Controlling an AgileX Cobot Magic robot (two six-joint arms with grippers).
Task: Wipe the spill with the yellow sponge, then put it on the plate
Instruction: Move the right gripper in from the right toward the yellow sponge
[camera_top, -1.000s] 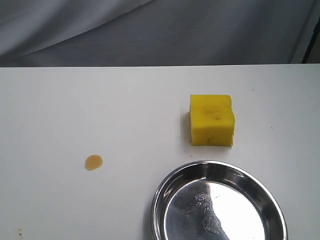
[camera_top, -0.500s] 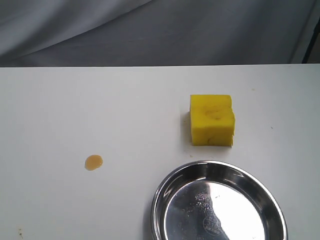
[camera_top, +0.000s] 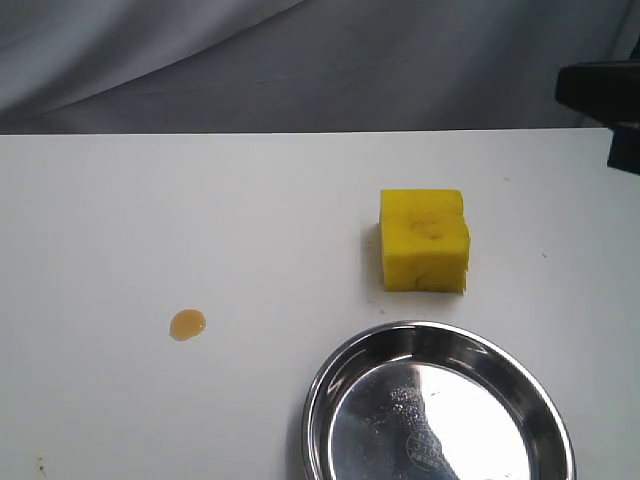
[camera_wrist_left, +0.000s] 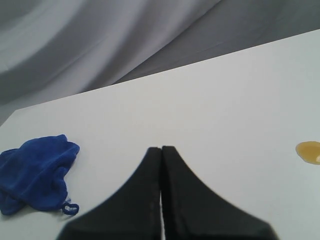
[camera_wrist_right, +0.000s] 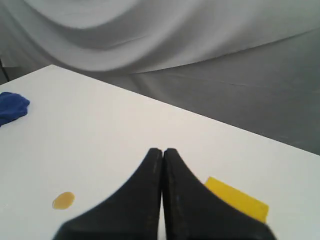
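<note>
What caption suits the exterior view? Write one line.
Before the wipe: sponge sits untouched behind the plate, spill off to the left on the white table.

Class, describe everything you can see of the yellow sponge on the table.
The yellow sponge is a bright yellow, roughly cube-shaped foam block with dents on its top face. It sits flat on the white table, apart from the steel plate nearer the camera. Only the table touches it.

Read no text, brand or number anywhere. Noted only a stamped mark (camera_top: 425, 450) at the centre of the stainless-steel plate (camera_top: 335, 385), too small to make out.
</note>
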